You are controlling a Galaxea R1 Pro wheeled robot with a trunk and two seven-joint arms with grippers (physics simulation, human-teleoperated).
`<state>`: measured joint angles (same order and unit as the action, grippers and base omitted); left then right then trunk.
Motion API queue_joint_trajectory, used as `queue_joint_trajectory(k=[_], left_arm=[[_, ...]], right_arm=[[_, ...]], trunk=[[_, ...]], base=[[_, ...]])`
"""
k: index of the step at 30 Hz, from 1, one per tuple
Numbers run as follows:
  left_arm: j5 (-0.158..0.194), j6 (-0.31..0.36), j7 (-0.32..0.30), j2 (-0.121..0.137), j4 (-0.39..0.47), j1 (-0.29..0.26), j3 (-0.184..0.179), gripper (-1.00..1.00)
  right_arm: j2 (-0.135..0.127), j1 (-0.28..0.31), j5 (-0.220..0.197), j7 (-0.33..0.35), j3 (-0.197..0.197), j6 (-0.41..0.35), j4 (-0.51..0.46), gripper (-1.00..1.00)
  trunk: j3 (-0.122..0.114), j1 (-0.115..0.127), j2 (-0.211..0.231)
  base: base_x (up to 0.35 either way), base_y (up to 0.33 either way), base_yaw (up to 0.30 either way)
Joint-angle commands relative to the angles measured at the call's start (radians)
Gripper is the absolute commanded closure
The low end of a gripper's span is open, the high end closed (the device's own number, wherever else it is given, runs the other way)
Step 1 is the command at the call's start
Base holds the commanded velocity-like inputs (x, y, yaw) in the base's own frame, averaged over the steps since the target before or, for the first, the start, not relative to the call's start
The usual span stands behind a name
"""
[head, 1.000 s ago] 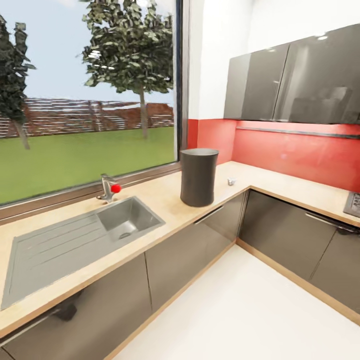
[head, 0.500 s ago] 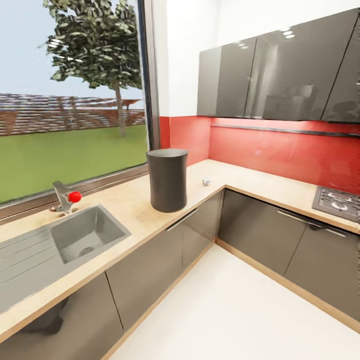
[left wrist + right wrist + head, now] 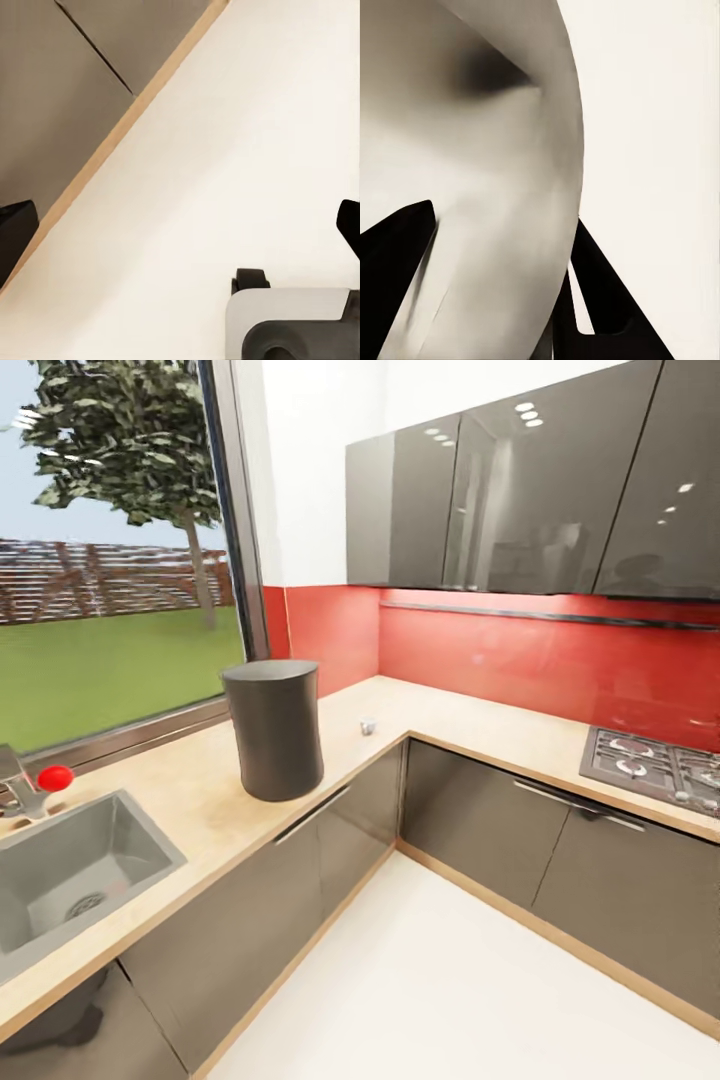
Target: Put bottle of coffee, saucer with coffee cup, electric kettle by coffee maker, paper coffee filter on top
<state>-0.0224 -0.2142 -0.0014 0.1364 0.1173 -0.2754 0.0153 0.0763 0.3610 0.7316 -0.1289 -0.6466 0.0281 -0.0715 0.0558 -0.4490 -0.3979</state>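
Corner countertop [image 3: 455,725]: dark cylindrical coffee maker upright beside sink [image 3: 65,870]; gas hob [image 3: 652,760] far along. Left gripper [image 3: 180,229] fingers spread wide over floor [image 3: 247,165]; right gripper [image 3: 502,285] fingers parted around a pale, round-edged object they hold.

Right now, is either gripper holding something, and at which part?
The right gripper holds a pale, round-edged object by its edge. The left fingers stand wide apart over bare floor. The right fingers are apart too, with the held object between them.

A tall dark-grey cylindrical coffee maker [image 3: 272,730] with a slightly waisted body and flat top stood upright on the light wood-toned kitchen countertop [image 3: 190,790], close to the front edge, between the sink and the corner. Beyond it, near the corner, sat a tiny pale object [image 3: 367,727], too small to identify.
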Motion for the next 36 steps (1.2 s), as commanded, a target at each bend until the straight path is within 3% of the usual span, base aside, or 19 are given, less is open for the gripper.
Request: queue_joint_trajectory(k=[1, 18, 36], left_arm=[[-0.002, -0.004, 0.000, 0.000, -0.001, -0.001, 0.002, -1.00], [-0.002, -0.003, 0.000, 0.002, -0.001, -0.001, 0.002, -1.00], [-0.002, -0.002, 0.000, 0.001, -0.001, -0.001, 0.002, -1.00]], right_arm=[[0.000, 0.001, 0.008, -0.003, -0.008, 0.003, 0.001, 1.00], [0.000, 0.001, 0.009, -0.003, -0.008, 0.004, 0.001, 1.00], [0.000, 0.001, 0.011, -0.003, -0.007, 0.004, 0.002, 1.00]], trunk=[[0.003, -0.001, -0.002], [0.004, -0.001, -0.002], [0.004, -0.001, -0.002]], base=[[0.267, -0.230, -0.109], [0.259, -0.230, -0.004], [0.152, -0.244, 0.199]])
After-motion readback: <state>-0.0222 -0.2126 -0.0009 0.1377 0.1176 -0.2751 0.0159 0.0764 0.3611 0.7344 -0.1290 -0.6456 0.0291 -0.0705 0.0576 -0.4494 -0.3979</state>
